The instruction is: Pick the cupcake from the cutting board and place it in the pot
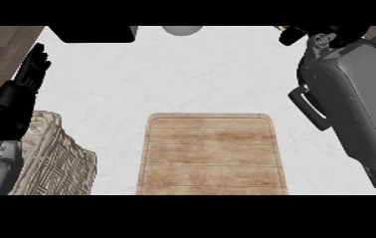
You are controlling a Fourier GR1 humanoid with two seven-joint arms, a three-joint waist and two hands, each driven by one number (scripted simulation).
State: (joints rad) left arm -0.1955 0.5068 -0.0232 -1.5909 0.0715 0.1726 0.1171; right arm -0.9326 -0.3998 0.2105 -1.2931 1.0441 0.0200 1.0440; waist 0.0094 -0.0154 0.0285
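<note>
A black pot (95, 33) is showing only partly at the top edge, contents hidden. The right hand (316, 35) is reaching up at the top right; whether its fingers are closed cannot be told, nor where the cupcake is. The cutting board (211, 155) is lying bare below-left of it. The left hand (31, 67) is resting spread at the left edge, above a wicker basket (55, 157)

White counter (191, 72) lies open above the cutting board (211, 155); a woven basket (62, 162), perhaps, crowds the left.

No text, label, brand, number or sign can be read anywhere: the cutting board (211, 154) shows only wood grain, the woven basket (58, 157) only weave, and the counter (183, 72) only marbling.
</note>
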